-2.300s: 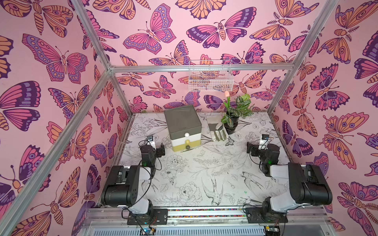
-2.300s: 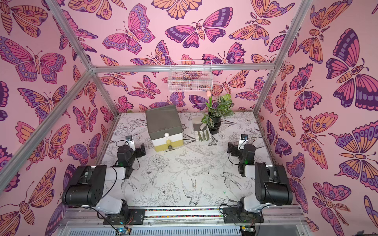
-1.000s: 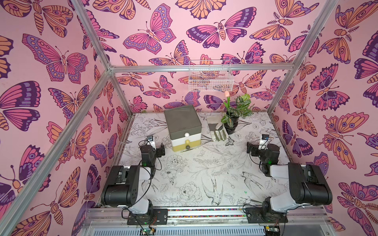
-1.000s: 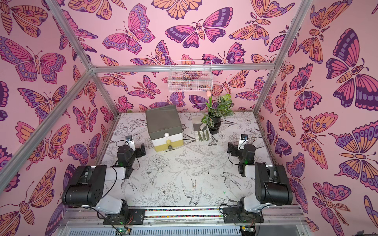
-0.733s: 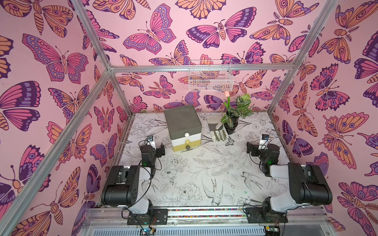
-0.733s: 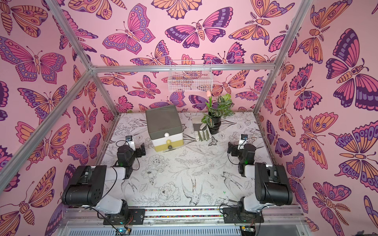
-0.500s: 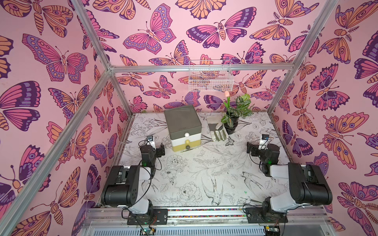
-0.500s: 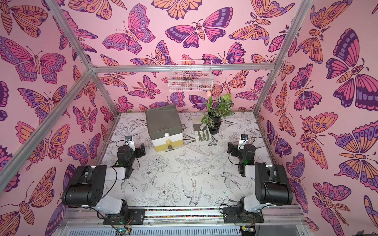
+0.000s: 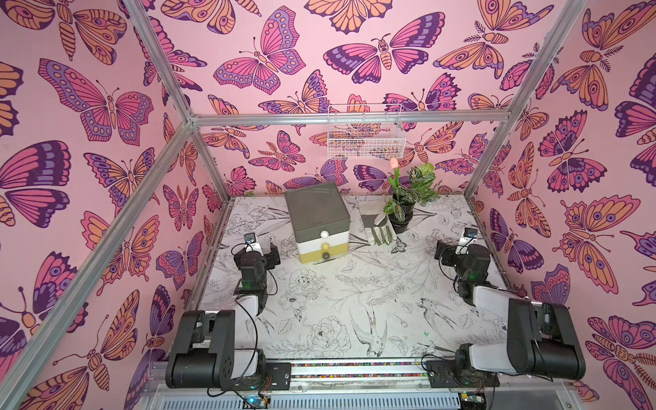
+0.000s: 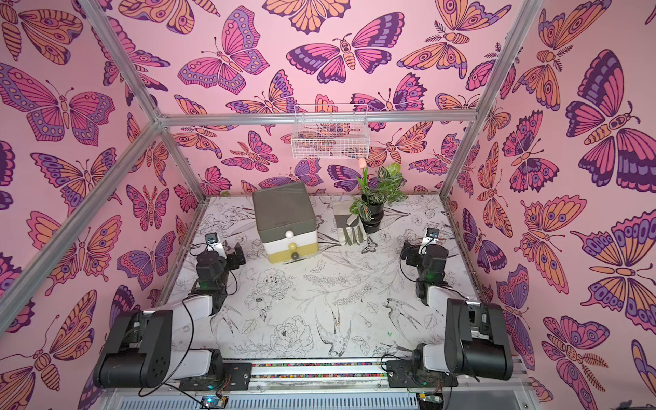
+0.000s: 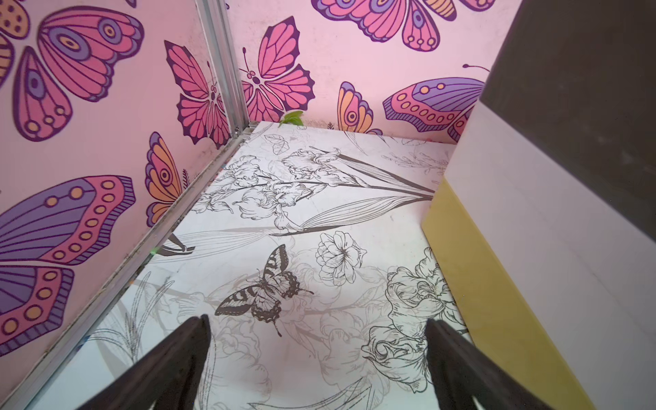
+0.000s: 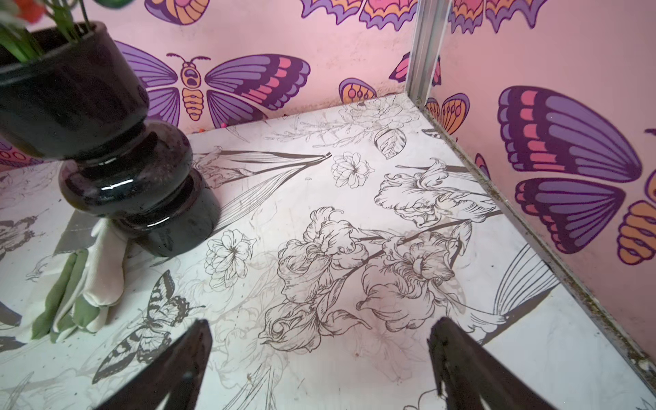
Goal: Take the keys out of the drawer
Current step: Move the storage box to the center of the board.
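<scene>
While the keys stay out of sight, the best guess is that they lie inside the chest (image 9: 317, 216), which stands toward the back of the table (image 9: 355, 301) on the left arm's side. All three drawers sit flush. The top one is grey with a white knob (image 9: 324, 234), the middle one white with a yellow knob (image 9: 324, 245), and the bottom one yellow with a dark knob (image 9: 326, 254). Which drawer hides the keys cannot be told.

So the task looks to be at its very start, with no drawer opened yet. The left gripper (image 11: 317, 330) hovers above the table, just beside the chest's left flank. Its jaws are spread wide, with nothing between them but bare printed table, and its wrist view catches the yellow, white and grey layers side-on. The right gripper (image 12: 319, 330) is well apart from the chest on the opposite side, jaws likewise spread and empty. It faces bare table toward the back right corner, with the black pot (image 12: 117, 159) and the glove (image 12: 88, 280) lying by the pot's base off at the left of its view.

The next move, on this reading, is for one arm to swing round to the chest's front, close on a small round knob and pull straight out. The other arm may need to steady the chest so it doesn't slide. Only then can the keys be picked out.
</scene>
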Motion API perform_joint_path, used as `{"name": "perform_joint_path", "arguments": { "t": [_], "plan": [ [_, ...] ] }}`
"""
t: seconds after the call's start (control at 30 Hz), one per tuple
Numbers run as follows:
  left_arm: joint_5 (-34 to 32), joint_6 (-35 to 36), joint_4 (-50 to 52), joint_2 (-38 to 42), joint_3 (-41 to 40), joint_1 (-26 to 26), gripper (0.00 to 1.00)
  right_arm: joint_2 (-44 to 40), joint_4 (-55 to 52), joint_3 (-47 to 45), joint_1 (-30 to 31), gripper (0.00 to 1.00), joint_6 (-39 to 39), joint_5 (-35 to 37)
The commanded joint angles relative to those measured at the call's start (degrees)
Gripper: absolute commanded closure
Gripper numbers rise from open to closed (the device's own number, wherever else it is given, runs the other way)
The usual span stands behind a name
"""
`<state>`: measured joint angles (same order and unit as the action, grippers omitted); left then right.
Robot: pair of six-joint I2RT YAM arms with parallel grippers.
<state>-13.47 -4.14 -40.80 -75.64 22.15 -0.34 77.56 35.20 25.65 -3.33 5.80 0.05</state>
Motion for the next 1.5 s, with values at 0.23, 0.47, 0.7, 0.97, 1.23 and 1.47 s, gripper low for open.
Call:
{"name": "perform_joint_path", "arguments": {
  "t": [0.23,0.47,0.7,0.97,1.23,1.47],
  "plan": [
    [2.6,-7.1,24.1,12.1,8.2,0.4,0.00,-5.5,-31.0,12.9,0.4,0.01,10.8,-2.3],
    [7.5,-12.7,35.4,16.8,12.7,0.3,0.00,-9.4,-44.4,17.9,0.4,0.01,14.5,-11.6],
    [16.2,-17.5,45.6,18.9,17.8,0.3,0.00,-13.3,-50.8,19.2,0.5,0.01,18.7,-19.9],
    [25.3,-16.9,55.3,18.4,27.0,0.4,0.00,-14.8,-51.6,18.8,2.1,0.01,23.3,-26.3],
    [34.1,-18.3,61.7,13.6,36.0,0.4,0.00,-15.6,-54.2,19.3,7.5,0.01,24.3,-26.9],
    [34.5,-18.0,66.1,9.3,42.9,0.3,0.00,-14.2,-55.8,20.1,13.9,0.01,25.4,-25.7]
  ]
}}
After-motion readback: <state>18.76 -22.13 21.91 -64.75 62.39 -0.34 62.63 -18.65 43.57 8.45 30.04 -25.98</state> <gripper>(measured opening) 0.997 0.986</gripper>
